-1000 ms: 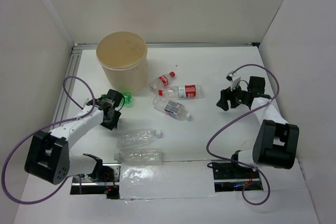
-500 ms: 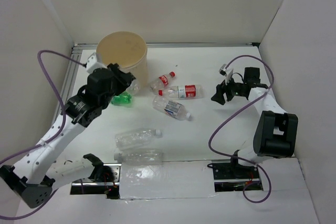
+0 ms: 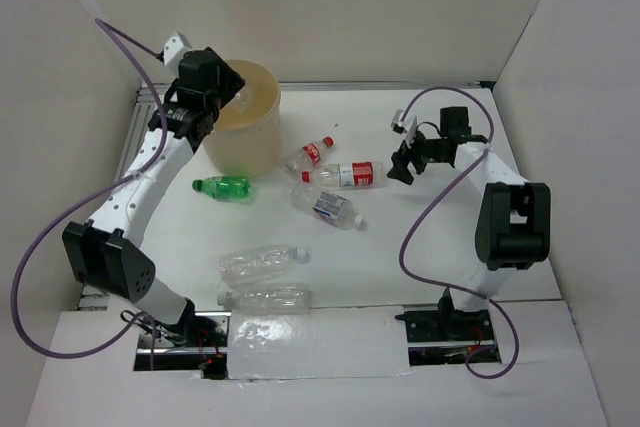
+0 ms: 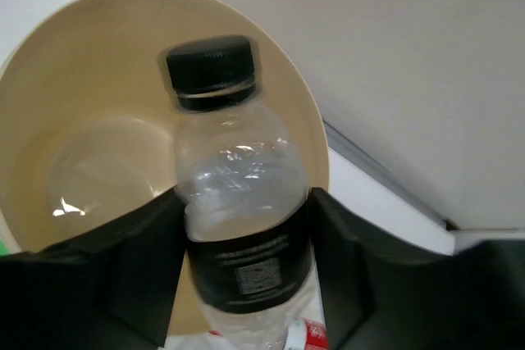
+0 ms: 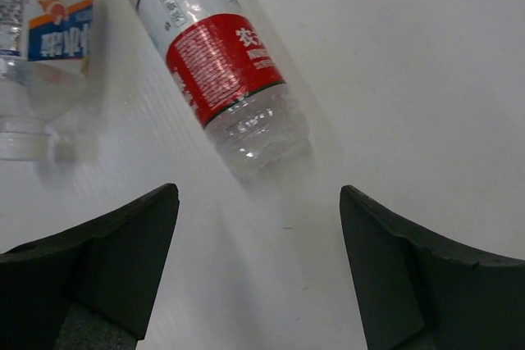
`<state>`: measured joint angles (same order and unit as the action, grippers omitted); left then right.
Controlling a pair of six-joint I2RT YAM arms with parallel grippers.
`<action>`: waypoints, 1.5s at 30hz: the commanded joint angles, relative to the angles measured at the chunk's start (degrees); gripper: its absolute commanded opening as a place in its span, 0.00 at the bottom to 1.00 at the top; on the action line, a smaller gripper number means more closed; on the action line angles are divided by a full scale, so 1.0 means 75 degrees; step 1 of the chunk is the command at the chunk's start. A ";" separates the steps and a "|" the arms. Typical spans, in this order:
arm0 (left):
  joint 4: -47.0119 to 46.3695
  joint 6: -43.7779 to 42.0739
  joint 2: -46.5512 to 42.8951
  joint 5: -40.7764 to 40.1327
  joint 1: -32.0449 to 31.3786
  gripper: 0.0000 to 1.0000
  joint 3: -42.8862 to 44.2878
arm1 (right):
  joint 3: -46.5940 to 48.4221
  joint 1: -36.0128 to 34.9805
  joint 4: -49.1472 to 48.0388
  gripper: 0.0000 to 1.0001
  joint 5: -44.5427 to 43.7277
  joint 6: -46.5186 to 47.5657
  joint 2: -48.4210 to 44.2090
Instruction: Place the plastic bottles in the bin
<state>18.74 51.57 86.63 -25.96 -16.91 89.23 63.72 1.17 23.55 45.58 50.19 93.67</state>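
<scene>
A white table (image 3: 350, 267) boxed in by plain white walls (image 3: 400, 7) is your workspace, and the tan bin (image 3: 250, 147) stands at the upper left of the overhead view. Your left gripper (image 3: 222, 90) hangs above the bin's left rim, its fingers opening around the dark label of a clear black-capped bottle (image 4: 238, 178). In the left wrist view the bottle's cap and shoulder sit over the bin's open mouth. No bottle shows in the part of the bin floor you can see.

The step in hand looks like the drop of this bottle. You are already parting the fingers to let the bottle fall inside the rim. It sits toward the right-hand rim in the wrist view.

Your right gripper (image 3: 405, 162), right of centre in the overhead view, is spread wide and empty. It faces the base of a red-labelled bottle (image 5: 221, 71) lying on the table just ahead of the gap. To take it, you would advance until the fingers straddle the body, then close. It is round and smooth, so it may roll.

The other bottles all lie on the table:
- a green bottle (image 3: 222, 186) just below the bin
- a small red-capped bottle (image 3: 310, 154) near the red-labelled one
- a blue-and-white labelled bottle (image 3: 325, 205) at centre
- two plain clear bottles (image 3: 262, 263) at lower centre

With this many bottles on the table, the task looks barely begun.
</scene>
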 commanded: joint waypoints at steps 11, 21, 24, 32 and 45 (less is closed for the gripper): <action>0.0547 -0.1275 -0.0626 0.0789 0.0251 1.00 0.0562 | 0.2401 -0.0952 0.2073 0.93 0.0614 0.4615 0.2053; 0.2012 0.1008 -0.4038 0.0518 0.0425 1.00 -0.3832 | 0.2788 -0.1949 0.1711 0.86 -0.0264 0.4300 0.3318; 0.2142 0.1724 -0.4133 0.1115 0.0776 1.00 -0.4654 | 0.2871 -0.1949 0.1933 0.71 -0.0346 0.4218 0.3495; 0.1135 0.2511 -0.3290 0.2557 0.1597 1.00 -0.5616 | 0.2998 -0.1423 0.2753 0.16 0.0657 0.4288 0.1986; 0.0279 0.2979 -0.1379 0.3987 0.2734 1.00 -0.5545 | 0.6465 -0.2977 -0.1228 0.25 0.1540 0.0399 0.1736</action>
<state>24.99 72.34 75.64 -0.14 2.31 46.76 104.79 -16.53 27.70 54.72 63.77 104.47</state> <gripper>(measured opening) 0.998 0.519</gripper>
